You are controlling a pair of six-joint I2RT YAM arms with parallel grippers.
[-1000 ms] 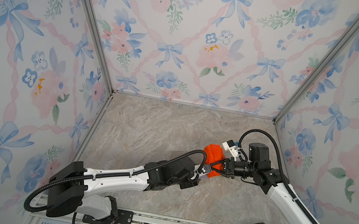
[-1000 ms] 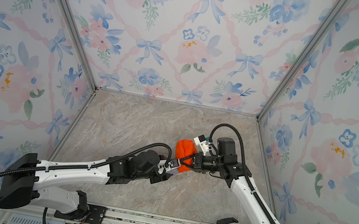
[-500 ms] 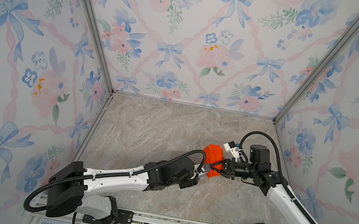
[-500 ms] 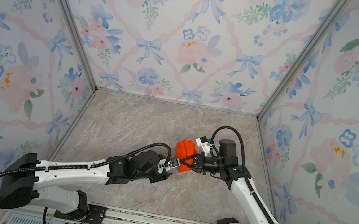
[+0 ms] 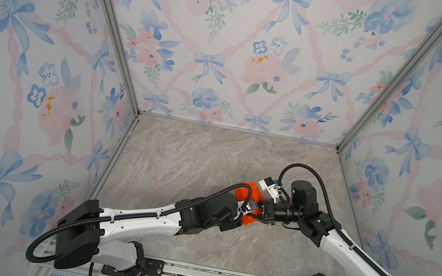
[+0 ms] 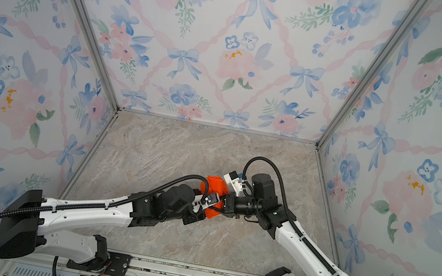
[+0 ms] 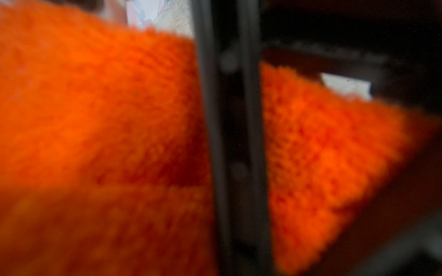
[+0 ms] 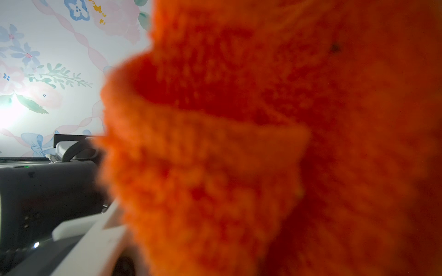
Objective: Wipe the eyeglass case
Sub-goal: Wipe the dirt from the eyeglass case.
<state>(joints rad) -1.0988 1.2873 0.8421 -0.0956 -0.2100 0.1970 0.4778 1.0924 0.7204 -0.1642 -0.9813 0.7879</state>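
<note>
An orange knitted cloth (image 5: pixel 248 192) (image 6: pixel 213 186) is bunched between my two grippers, right of the table's middle. My right gripper (image 5: pixel 259 210) (image 6: pixel 223 203) is shut on the cloth, which fills the right wrist view (image 8: pixel 263 143). My left gripper (image 5: pixel 241 214) (image 6: pixel 202 207) meets it from the left and is about half open. In the left wrist view a dark narrow bar, which looks like a gripper finger (image 7: pixel 229 143) seen edge-on, rises from the jaws with the cloth (image 7: pixel 107 119) on both sides. In both top views the cloth and arms hide the case.
The marble tabletop (image 5: pixel 195 155) is boxed in by floral walls on three sides, with a metal rail (image 5: pixel 189 274) along the front. My two forearms cross the front half. Black cables (image 5: pixel 309 172) loop above both wrists.
My right wrist and the cloth have shifted a little to the left, toward the left gripper. My left arm has hardly moved.
</note>
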